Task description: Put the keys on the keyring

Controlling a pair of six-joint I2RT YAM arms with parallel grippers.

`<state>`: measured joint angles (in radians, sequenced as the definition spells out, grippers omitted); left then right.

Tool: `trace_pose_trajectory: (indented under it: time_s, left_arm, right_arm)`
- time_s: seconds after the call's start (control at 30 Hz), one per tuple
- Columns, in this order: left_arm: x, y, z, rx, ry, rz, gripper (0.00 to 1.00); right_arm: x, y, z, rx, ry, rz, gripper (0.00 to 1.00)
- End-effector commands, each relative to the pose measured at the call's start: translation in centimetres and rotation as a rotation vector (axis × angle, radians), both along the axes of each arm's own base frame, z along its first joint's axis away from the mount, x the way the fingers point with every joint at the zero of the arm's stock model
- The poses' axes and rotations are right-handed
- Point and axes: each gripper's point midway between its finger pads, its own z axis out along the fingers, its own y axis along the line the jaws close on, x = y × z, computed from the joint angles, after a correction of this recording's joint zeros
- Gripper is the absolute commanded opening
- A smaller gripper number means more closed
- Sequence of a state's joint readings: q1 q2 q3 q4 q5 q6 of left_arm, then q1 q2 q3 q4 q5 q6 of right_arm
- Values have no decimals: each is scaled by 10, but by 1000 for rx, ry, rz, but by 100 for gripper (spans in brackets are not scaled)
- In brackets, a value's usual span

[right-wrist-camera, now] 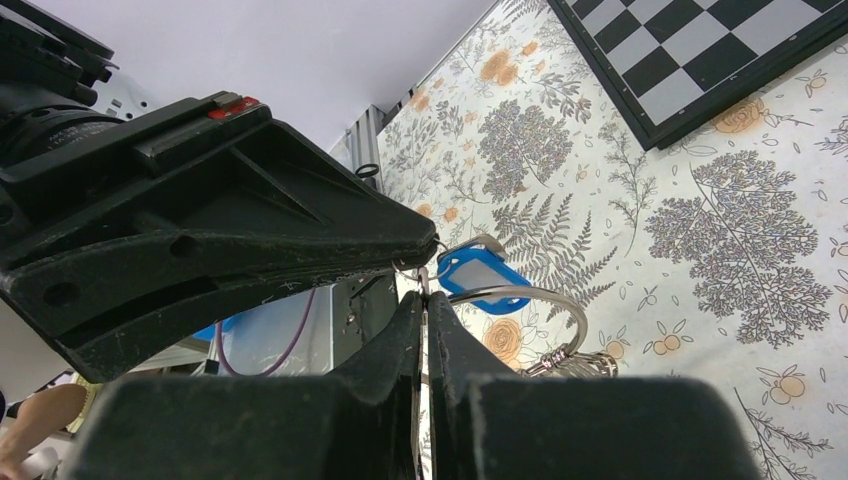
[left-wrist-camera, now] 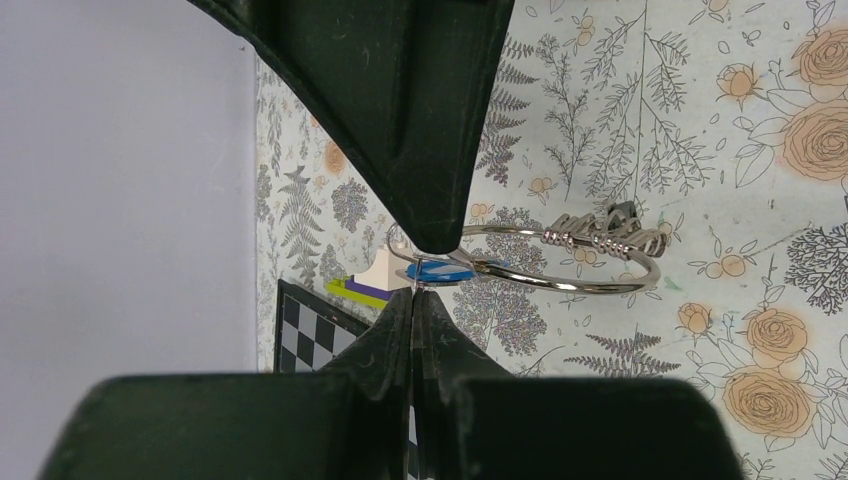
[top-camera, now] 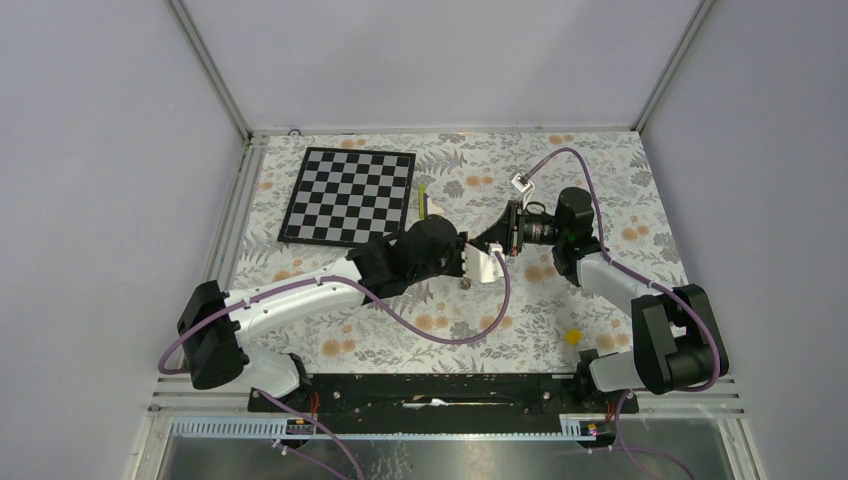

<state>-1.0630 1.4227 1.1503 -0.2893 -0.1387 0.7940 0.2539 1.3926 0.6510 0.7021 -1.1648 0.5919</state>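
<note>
While tip to tip at keyring point(left-wrist-camera: 580, 240), left claw point(left-wrist-camera: 412, 296), right claw point(right-wrist-camera: 425, 300), both pressed together.

No readable text, brand, number anywhere (blue key tag point(right-wrist-camera: 478, 276) shows none).

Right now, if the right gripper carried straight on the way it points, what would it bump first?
Most likely the left gripper, facing it almost tip to tip, with the blue key and keyring beside; depth is unclear.

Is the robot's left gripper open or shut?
Shut. In the left wrist view, the left gripper has its fingers pressed together with no gap, tips beside the blue key tag and keyring.
</note>
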Motion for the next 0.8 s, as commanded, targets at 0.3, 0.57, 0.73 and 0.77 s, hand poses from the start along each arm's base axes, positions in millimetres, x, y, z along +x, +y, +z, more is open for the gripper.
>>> trace_pose_trajectory:
  time_s: [0.3, 0.57, 0.73, 0.77]
  left_arm:
    - [5, -12, 28, -74, -48, -1, 0]
    - [5, -12, 26, -69, -48, -1, 0]
    - [4, -12, 27, -70, -49, -3, 0]
    - [4, -12, 27, -70, -49, -3, 0]
  right_arm:
    - [-7, 8, 12, 24, -74, 63, 0]
    - [-7, 8, 12, 23, -76, 65, 0]
    - [-7, 8, 12, 21, -77, 65, 0]
    - [-7, 8, 11, 21, -78, 65, 0]
